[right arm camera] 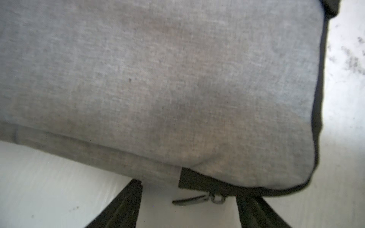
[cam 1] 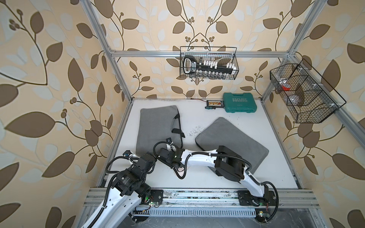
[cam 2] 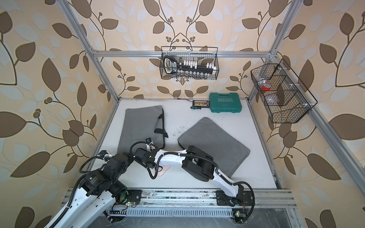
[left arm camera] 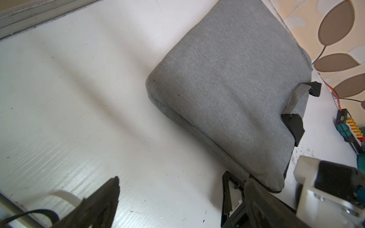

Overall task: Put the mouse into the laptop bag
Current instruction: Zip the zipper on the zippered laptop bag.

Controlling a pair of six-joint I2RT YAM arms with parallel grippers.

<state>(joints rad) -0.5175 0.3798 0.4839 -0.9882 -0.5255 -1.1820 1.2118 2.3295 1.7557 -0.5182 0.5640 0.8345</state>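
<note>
Mouse not clearly in view — the step in hand looks like unzipping the laptop bag point(cam 1: 156, 126) on the counter point(cam 1: 246, 122), right end effector point(right arm camera: 188, 190) spread astride its zipper pull point(right arm camera: 197, 199) and next needing to clamp it — left end effector point(left arm camera: 171, 176) spread wide, empty.

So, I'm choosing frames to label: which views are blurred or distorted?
Right wrist view: soft all over, zipper pull and grey laptop bag smeared. Left wrist view: bag crisp, left gripper blurred. Both top views: sharp, but wide-angle, aluminium posts splaying outward.
</note>
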